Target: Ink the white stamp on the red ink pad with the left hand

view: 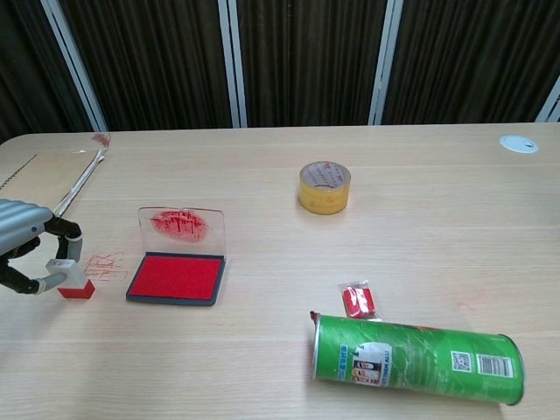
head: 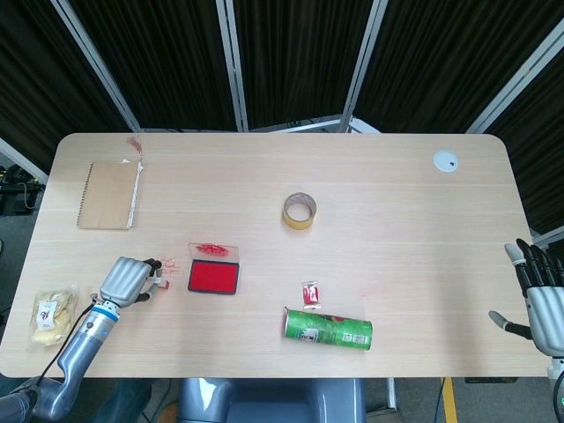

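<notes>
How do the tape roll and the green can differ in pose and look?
The tape roll is yellow, and its hole faces up; the green can lies on its side. The roll is short and ring-shaped; the can is long and printed with labels. Both rest on the table, untouched by either hand.

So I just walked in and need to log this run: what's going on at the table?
The robot's left hand has its fingers around the white stamp, which stands on the table just left of the open red ink pad, beside some red marks on the wood. The stamp is not on the pad yet. The right hand hangs open off the table's right edge, holding nothing. A tape roll, a green can on its side and a notebook lie untouched.
</notes>
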`<state>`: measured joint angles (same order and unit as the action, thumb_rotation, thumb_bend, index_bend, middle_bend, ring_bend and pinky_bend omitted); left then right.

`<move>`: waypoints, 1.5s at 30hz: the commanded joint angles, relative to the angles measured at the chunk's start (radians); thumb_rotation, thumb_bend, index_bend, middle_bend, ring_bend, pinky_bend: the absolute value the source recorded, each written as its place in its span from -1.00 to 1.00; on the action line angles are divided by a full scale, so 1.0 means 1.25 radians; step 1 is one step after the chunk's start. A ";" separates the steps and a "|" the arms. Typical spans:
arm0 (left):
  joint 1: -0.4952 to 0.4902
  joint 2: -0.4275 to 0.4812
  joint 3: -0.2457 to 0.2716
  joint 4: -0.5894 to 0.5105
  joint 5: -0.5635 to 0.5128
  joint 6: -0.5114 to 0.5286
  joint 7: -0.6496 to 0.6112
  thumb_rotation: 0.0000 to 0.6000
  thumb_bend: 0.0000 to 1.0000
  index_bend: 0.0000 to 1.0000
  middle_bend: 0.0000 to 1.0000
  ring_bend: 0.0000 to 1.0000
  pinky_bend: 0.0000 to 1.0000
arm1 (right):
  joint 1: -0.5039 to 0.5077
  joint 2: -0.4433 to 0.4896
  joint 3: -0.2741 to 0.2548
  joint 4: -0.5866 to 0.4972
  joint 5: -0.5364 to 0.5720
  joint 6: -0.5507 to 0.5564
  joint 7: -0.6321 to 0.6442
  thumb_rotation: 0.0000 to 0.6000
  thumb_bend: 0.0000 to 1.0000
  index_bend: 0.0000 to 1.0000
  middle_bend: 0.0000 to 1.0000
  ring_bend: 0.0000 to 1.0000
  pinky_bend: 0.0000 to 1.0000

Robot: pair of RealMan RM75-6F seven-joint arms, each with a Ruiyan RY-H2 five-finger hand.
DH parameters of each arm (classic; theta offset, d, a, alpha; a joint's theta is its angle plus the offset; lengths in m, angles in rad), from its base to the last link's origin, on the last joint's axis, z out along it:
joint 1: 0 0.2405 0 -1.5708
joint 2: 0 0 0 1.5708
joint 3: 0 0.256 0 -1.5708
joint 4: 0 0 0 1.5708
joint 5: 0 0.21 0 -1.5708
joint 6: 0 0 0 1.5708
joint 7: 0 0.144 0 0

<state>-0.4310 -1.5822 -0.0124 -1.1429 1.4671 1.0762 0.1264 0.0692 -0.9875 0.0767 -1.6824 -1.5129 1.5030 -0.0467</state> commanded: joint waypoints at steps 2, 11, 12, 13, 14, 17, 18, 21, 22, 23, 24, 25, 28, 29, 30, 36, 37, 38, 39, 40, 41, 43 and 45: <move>-0.001 0.000 0.000 0.000 -0.003 -0.001 -0.003 1.00 -0.36 0.03 0.03 0.80 0.89 | 0.000 0.000 0.001 0.000 0.002 0.000 0.001 1.00 -1.00 -1.00 -1.00 -1.00 -1.00; -0.003 0.006 -0.003 -0.014 -0.008 -0.001 -0.024 1.00 -0.32 0.07 0.06 0.80 0.89 | 0.001 -0.001 0.002 0.002 0.006 -0.003 -0.001 1.00 -1.00 -1.00 -1.00 -1.00 -1.00; -0.004 0.009 -0.004 -0.020 -0.008 -0.001 -0.029 1.00 -0.31 0.08 0.06 0.80 0.89 | 0.001 -0.001 0.002 0.002 0.006 -0.003 -0.001 1.00 -1.00 -1.00 -1.00 -1.00 -1.00; -0.004 0.011 -0.006 -0.025 -0.009 0.000 -0.034 1.00 -0.30 0.08 0.06 0.80 0.89 | 0.001 -0.001 0.002 0.002 0.006 -0.003 -0.001 1.00 -1.00 -1.00 -1.00 -1.00 -1.00; -0.005 0.015 -0.009 -0.038 -0.012 0.000 -0.044 1.00 -0.29 0.08 0.06 0.80 0.89 | 0.001 -0.001 0.002 0.002 0.007 -0.003 -0.001 1.00 -1.00 -1.00 -1.00 -1.00 -1.00; -0.012 0.034 -0.021 -0.080 -0.021 -0.006 -0.064 1.00 -0.25 0.08 0.06 0.80 0.89 | 0.002 -0.001 0.002 0.003 0.009 -0.005 -0.001 1.00 -1.00 -1.00 -1.00 -1.00 -1.00; -0.017 0.041 -0.027 -0.096 -0.023 -0.008 -0.064 1.00 -0.23 0.08 0.06 0.80 0.89 | 0.002 -0.001 0.002 0.003 0.009 -0.005 -0.001 1.00 -1.00 -1.00 -1.00 -1.00 -1.00; -0.029 0.056 -0.042 -0.139 -0.035 -0.019 -0.067 1.00 -0.18 0.09 0.07 0.80 0.89 | 0.003 -0.002 0.003 0.004 0.011 -0.007 -0.001 1.00 -1.00 -1.00 -1.00 -1.00 -1.00; -0.036 0.063 -0.049 -0.158 -0.040 -0.026 -0.063 1.00 -0.17 0.09 0.07 0.80 0.89 | 0.003 -0.002 0.003 0.004 0.013 -0.008 -0.001 1.00 -1.00 -1.00 -1.00 -1.00 -1.00; -0.042 0.068 -0.054 -0.173 -0.046 -0.034 -0.058 1.00 -0.17 0.10 0.07 0.80 0.89 | 0.004 -0.002 0.004 0.005 0.015 -0.010 -0.002 1.00 -1.00 -1.00 -1.00 -1.00 -1.00; -0.050 0.072 -0.061 -0.190 -0.056 -0.045 -0.055 1.00 -0.16 0.10 0.07 0.80 0.89 | 0.004 -0.003 0.004 0.006 0.017 -0.011 -0.002 1.00 -1.00 -1.00 -1.00 -1.00 -1.00; -0.054 0.074 -0.065 -0.201 -0.064 -0.053 -0.054 1.00 -0.15 0.10 0.07 0.80 0.89 | 0.004 -0.003 0.005 0.006 0.018 -0.011 -0.002 1.00 -1.00 -1.00 -1.00 -1.00 -1.00; -0.079 0.075 -0.085 -0.226 -0.102 -0.093 -0.036 1.00 -0.14 0.10 0.08 0.80 0.89 | 0.006 -0.004 0.007 0.009 0.025 -0.015 -0.003 1.00 -1.00 -1.00 -1.00 -1.00 -1.00; -0.089 0.071 -0.090 -0.227 -0.117 -0.107 -0.019 1.00 -0.14 0.11 0.09 0.80 0.89 | 0.007 -0.004 0.008 0.010 0.029 -0.018 -0.004 1.00 -1.00 -1.00 -1.00 -1.00 -1.00; -0.094 0.067 -0.094 -0.228 -0.129 -0.117 -0.011 1.00 -0.14 0.11 0.09 0.80 0.89 | 0.007 -0.005 0.008 0.011 0.031 -0.020 -0.004 1.00 -1.00 -1.00 -1.00 -1.00 -1.00; -0.129 0.047 -0.112 -0.230 -0.204 -0.176 0.028 1.00 -0.13 0.12 0.09 0.80 0.89 | 0.011 -0.006 0.014 0.018 0.049 -0.030 -0.003 1.00 -1.00 -1.00 -1.00 -1.00 -1.00; -0.135 0.042 -0.114 -0.229 -0.218 -0.185 0.035 1.00 -0.13 0.12 0.09 0.80 0.89 | 0.011 -0.007 0.016 0.020 0.054 -0.032 -0.002 1.00 -1.00 -1.00 -1.00 -1.00 -1.00; -0.140 0.037 -0.116 -0.227 -0.227 -0.188 0.044 1.00 -0.13 0.12 0.10 0.80 0.89 | 0.012 -0.007 0.017 0.021 0.058 -0.034 0.001 1.00 -1.00 -1.00 -1.00 -1.00 -1.00; -0.143 0.035 -0.116 -0.225 -0.232 -0.188 0.051 1.00 -0.13 0.12 0.10 0.80 0.89 | 0.012 -0.007 0.018 0.022 0.060 -0.035 0.002 1.00 -1.00 -1.00 -1.00 -1.00 -1.00; -0.146 0.032 -0.116 -0.222 -0.236 -0.189 0.058 1.00 -0.13 0.12 0.10 0.80 0.89 | 0.013 -0.007 0.018 0.024 0.062 -0.037 0.003 1.00 -1.00 -1.00 -1.00 -1.00 -1.00; -0.151 0.028 -0.115 -0.219 -0.242 -0.191 0.069 1.00 -0.13 0.12 0.10 0.80 0.89 | 0.013 -0.007 0.019 0.026 0.066 -0.039 0.004 1.00 -1.00 -1.00 -1.00 -1.00 -1.00; -0.157 0.021 -0.113 -0.214 -0.249 -0.191 0.085 1.00 -0.13 0.12 0.09 0.80 0.89 | 0.013 -0.007 0.019 0.028 0.068 -0.041 0.005 1.00 -1.00 -1.00 -1.00 -1.00 -1.00; -0.163 0.013 -0.110 -0.210 -0.254 -0.189 0.099 1.00 -0.13 0.12 0.10 0.80 0.89 | 0.013 -0.007 0.020 0.030 0.068 -0.041 0.006 1.00 -1.00 -1.00 -1.00 -1.00 -1.00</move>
<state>-0.6287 -1.5597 -0.1519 -1.4099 1.1553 0.8396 0.2427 0.0859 -0.9969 0.1011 -1.6454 -1.4274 1.4515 -0.0387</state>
